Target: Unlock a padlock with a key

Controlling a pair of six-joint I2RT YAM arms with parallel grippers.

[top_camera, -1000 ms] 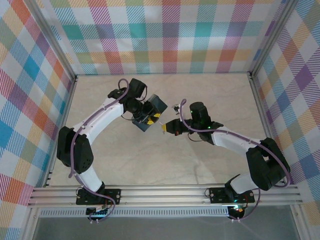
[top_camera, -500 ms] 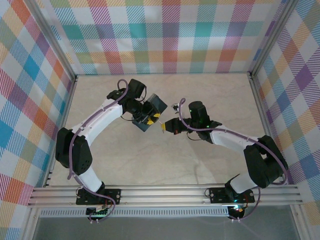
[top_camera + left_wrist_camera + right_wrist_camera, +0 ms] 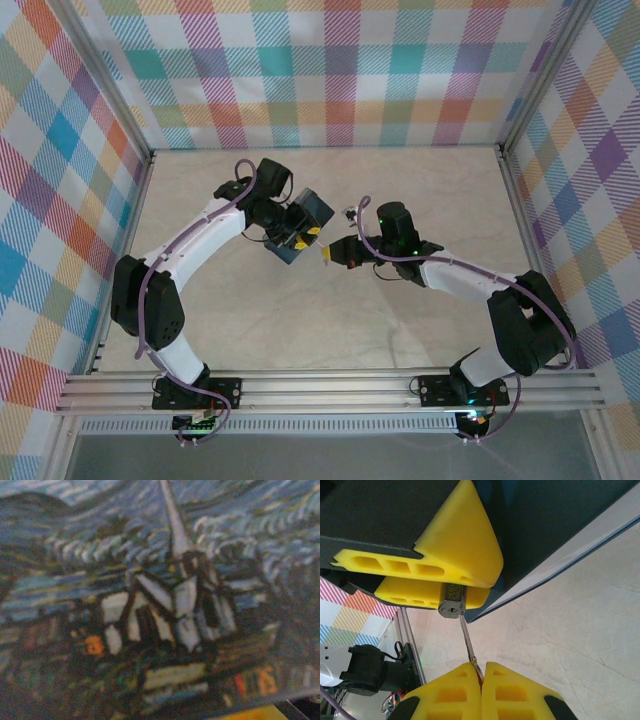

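Right gripper point(image 3: 481, 674) pinching key point(image 3: 467, 641), tip at padlock point(image 3: 451, 601)

My right gripper point(image 3: 481, 669) is yellow, the key point(image 3: 467, 641) grey, the padlock point(image 3: 452, 601) dark grey; the box point(image 3: 175, 595) wears swirly blue paint; walls point(image 3: 340, 70) pastel plaid; table point(image 3: 330, 320) cream marble.

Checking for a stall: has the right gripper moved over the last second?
Yes, slightly: the right gripper edged left, away from the right-hand frame post, toward the painted box, then held still.
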